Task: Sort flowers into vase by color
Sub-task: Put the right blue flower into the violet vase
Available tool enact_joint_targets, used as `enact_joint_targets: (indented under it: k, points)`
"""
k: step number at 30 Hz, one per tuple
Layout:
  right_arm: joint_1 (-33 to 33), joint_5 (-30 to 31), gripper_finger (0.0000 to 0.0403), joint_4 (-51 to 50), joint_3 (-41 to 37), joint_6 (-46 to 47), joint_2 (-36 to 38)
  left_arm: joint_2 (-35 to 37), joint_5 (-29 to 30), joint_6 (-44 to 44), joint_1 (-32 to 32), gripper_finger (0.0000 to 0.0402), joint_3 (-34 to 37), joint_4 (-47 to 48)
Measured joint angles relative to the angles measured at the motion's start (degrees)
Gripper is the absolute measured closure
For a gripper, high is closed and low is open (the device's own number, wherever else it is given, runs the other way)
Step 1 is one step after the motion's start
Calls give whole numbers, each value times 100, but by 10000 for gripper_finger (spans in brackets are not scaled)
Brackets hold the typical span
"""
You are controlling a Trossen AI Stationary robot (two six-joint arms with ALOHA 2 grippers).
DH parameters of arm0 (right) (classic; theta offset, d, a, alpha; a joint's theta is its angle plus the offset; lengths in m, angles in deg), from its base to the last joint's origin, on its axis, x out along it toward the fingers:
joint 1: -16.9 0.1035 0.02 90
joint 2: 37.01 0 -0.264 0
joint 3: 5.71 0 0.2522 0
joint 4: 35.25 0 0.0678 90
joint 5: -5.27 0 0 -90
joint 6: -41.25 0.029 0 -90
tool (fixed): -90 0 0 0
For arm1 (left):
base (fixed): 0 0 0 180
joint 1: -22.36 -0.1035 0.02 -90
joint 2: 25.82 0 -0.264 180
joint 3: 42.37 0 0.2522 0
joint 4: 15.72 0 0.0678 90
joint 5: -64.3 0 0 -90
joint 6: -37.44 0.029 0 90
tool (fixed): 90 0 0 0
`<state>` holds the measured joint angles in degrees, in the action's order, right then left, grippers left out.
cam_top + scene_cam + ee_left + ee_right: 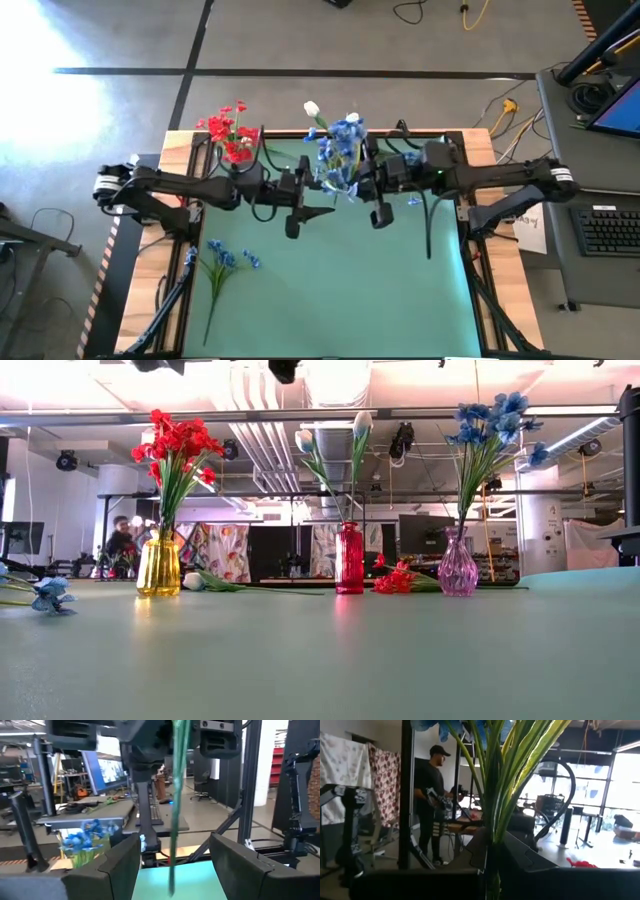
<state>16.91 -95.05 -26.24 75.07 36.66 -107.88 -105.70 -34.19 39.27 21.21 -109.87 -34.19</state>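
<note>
My right gripper (377,207) is shut on a blue flower (338,172), held upright above the table's middle. Its blue blooms (427,724) rise past the fingers, and its green stem (174,820) hangs below. My left gripper (175,870) is open and points level toward the table's right, with one finger on each side of that hanging stem, apart from it. At the far edge stand a yellow vase (159,565) with red flowers, a red vase (348,558) with white buds, and a purple vase (458,566) with blue flowers. My right gripper pinches the blue flower's green stem (492,837) between its two fingers, below the leaves and blooms. The flower stands upright in the hold and is lifted clear of the table. The lower stem (171,870) hangs free under the fingers.
A blue flower (222,262) lies on the green mat near the left edge. A small blue sprig (412,202) stands in the purple vase by the right arm. A red flower (400,578) and a white one (205,582) lie between the vases. A person (431,795) stands beyond the table.
</note>
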Motion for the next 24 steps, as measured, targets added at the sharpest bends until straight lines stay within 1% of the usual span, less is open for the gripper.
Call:
enact_joint_targets:
  k: [6, 9, 11, 13, 18, 19, 24]
  points:
    - [-2, 42, 385, 215, 2, -306, -193, -222, 2, -88, 1, 182, -92, 26]
    - [-2, 176, 385, 193, 2, -403, -201, -240, 2, -179, 2, 197, -92, 11]
    - [-2, 180, 383, 196, 2, -423, -201, -244, 2, -254, 2, 221, -77, 19]
    - [-2, 181, 379, 169, 2, -429, -201, -238, 27, -288, 2, 257, -56, 23]
    - [0, 272, 368, 124, 4, -214, -199, -218, 53, -314, 0, 377, -43, 24]
    - [-2, 309, 365, 57, 4, -167, -195, -218, 52, -326, 2, 389, -43, 25]
    - [-2, 631, 335, -484, 16, -161, -140, -167, 54, -393, 9, 398, -37, 180]
